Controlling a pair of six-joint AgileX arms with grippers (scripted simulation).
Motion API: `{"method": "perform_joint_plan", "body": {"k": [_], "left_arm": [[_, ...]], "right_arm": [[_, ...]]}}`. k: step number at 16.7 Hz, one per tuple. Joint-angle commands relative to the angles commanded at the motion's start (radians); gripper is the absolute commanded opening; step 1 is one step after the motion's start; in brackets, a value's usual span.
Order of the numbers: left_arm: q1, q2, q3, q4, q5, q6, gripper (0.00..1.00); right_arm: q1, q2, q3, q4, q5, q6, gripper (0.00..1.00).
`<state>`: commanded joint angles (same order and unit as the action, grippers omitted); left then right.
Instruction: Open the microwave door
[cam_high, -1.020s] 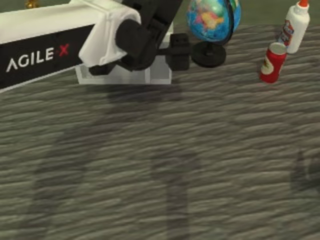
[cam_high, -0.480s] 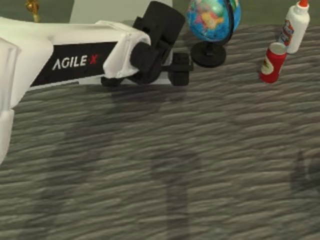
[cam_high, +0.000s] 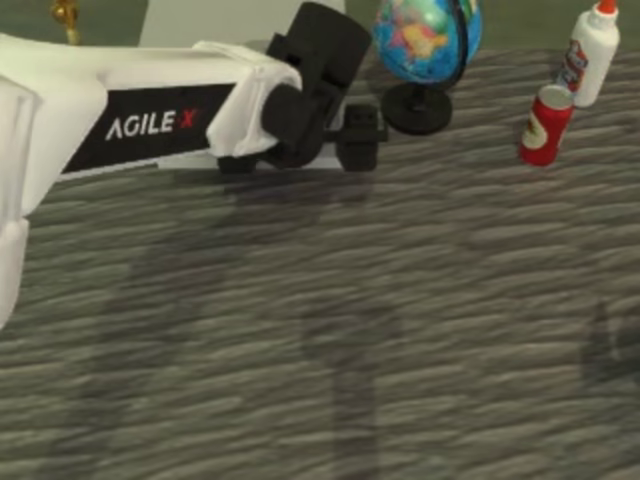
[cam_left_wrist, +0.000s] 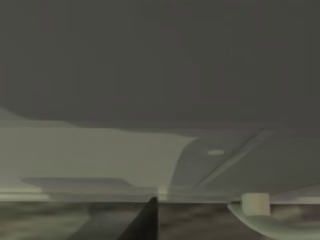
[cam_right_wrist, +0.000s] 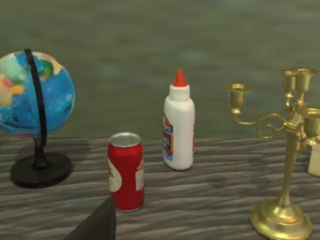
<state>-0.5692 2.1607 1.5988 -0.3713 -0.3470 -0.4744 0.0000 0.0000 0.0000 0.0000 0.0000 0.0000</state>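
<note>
Boxy off-white microwave (cam_high: 215, 20) at table's far edge, left of centre, mostly hidden under left arm; door not discernible. Left gripper (cam_high: 358, 135) at its front right corner; finger state cannot be told. Blue globe on black stand (cam_high: 425, 40), red can (cam_high: 544, 125), white glue bottle (cam_high: 588, 55) upright, closed. Right arm out of top view.

A globe (cam_right_wrist: 35, 95) on a black stand sits on the bench (cam_right_wrist: 210, 185) at the left of the frame. A red can (cam_right_wrist: 126, 171) stands upright at lower centre, and a white glue bottle (cam_right_wrist: 179, 127) with an orange tip stands just behind it to the right. A brass candelabra (cam_right_wrist: 285, 150) fills the right side. One dark finger of the right claw (cam_right_wrist: 97, 225) pokes in at the bottom edge.
</note>
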Motion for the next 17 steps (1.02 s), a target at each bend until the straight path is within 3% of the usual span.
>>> {"method": "perform_joint_plan", "body": {"k": [7, 15, 17], "left_arm": [[0.0, 0.0, 0.0, 0.0, 0.0, 0.0, 0.02], [0.0, 0.0, 0.0, 0.0, 0.0, 0.0, 0.0], [-0.037, -0.026, -0.053, -0.008, 0.015, -0.004, 0.0]], "right_arm": [[0.0, 0.0, 0.0, 0.0, 0.0, 0.0, 1.0], [0.0, 0.0, 0.0, 0.0, 0.0, 0.0, 1.0], [0.0, 0.0, 0.0, 0.0, 0.0, 0.0, 1.0]]}}
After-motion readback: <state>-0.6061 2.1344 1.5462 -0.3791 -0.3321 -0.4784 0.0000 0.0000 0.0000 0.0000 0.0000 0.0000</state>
